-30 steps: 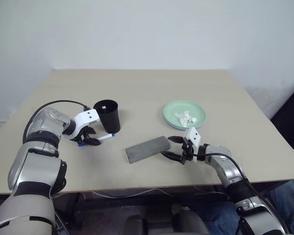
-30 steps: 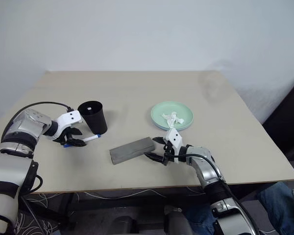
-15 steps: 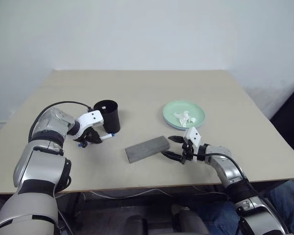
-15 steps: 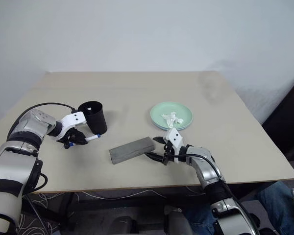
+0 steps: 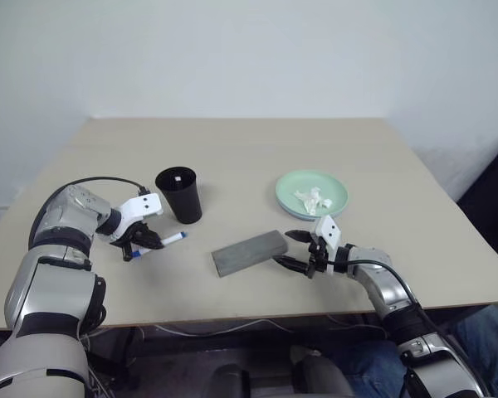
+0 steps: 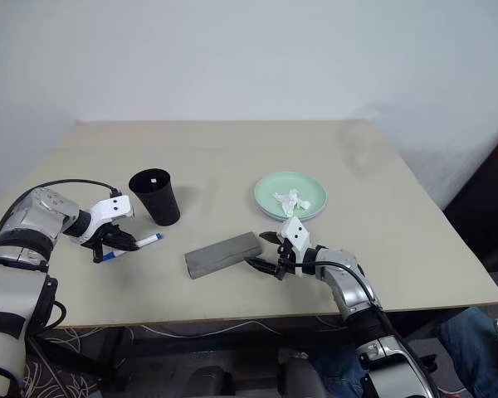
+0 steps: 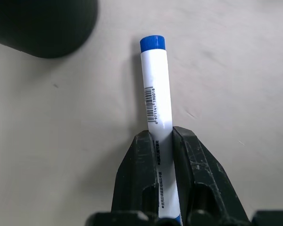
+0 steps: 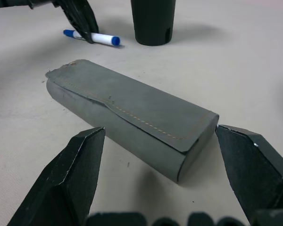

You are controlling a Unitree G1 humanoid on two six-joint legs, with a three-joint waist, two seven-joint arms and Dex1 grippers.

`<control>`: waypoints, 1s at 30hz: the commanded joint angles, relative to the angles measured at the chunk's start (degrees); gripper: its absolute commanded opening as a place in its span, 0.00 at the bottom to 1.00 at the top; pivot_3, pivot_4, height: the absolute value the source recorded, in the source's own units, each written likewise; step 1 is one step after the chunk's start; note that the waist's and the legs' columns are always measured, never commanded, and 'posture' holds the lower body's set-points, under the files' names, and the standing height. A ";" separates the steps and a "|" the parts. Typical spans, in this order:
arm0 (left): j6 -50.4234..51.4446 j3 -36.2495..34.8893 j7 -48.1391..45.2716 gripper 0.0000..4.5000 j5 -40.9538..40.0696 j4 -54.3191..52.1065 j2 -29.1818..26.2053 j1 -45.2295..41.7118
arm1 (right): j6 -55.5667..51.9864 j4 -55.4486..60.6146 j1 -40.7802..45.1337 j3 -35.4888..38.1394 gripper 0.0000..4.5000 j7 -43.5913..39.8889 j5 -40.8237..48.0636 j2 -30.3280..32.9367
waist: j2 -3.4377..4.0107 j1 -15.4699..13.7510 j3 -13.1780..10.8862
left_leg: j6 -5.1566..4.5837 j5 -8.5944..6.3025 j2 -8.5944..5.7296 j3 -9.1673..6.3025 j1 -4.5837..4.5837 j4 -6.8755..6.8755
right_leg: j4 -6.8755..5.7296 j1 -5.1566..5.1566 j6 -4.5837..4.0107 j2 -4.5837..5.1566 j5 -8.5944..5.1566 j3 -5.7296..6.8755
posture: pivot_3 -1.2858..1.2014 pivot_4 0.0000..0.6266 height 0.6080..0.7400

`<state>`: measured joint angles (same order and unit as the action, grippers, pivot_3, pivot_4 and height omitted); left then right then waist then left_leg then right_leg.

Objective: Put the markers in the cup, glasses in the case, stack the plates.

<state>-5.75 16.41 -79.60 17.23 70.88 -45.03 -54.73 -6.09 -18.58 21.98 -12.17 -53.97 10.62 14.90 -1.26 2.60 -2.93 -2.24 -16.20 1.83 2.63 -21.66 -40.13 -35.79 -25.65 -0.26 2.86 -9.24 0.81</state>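
Left claw (image 5: 135, 246): angled down, clamping marker (image 5: 159, 242) | right claw (image 5: 292, 249): level, spread wide

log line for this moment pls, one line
left tool: shut on blue-capped marker beside cup | right tool: open, facing grey case | plates: stacked, tissue on top

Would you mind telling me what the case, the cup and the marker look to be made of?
Case: grey, matte, felt or suede-like material, judging by its soft surface and the stitched seam along the flap. Cup: black, matte, probably plastic, smooth-walled. Marker: glossy white barrel with a printed barcode and blue cap, likely plastic.
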 commanded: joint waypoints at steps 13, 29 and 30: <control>18.54 -16.02 -8.86 0.02 -27.03 -38.06 1.93 9.40 | 0.29 1.67 1.18 0.79 0.90 -0.87 0.83 -0.07 | -0.04 -0.02 0.00 | -0.01 0.01 -0.01 -0.09 -0.06 -0.06 | 0.01 0.02 0.01 0.01 0.00 0.03 | 0.52 0.00 0.86; 7.14 -32.80 31.32 0.02 -31.68 -44.72 10.81 9.56 | -0.17 2.69 0.52 0.74 0.90 -1.22 0.74 0.68 | -0.01 0.00 0.01 | 0.00 0.02 -0.03 -0.10 0.14 -0.06 | -0.01 0.19 0.08 -0.04 0.06 -0.04 | 0.52 0.00 0.86; 5.45 -32.64 32.96 0.02 -31.09 -43.94 11.12 9.77 | -0.08 2.43 0.74 0.73 0.90 -1.28 0.68 0.65 | -0.01 -0.02 0.01 | 0.00 0.02 -0.03 -0.09 0.12 -0.06 | 0.00 0.18 0.08 -0.04 0.06 -0.03 | 0.52 0.00 0.86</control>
<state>3.53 -15.17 -49.92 -14.95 26.90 -34.08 -44.45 -6.50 -18.01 21.61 -12.15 -54.96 10.64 15.31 -1.27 2.58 -2.92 -2.24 -16.19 1.80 2.55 -21.53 -40.19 -35.78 -25.47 -0.18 2.82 -9.17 0.78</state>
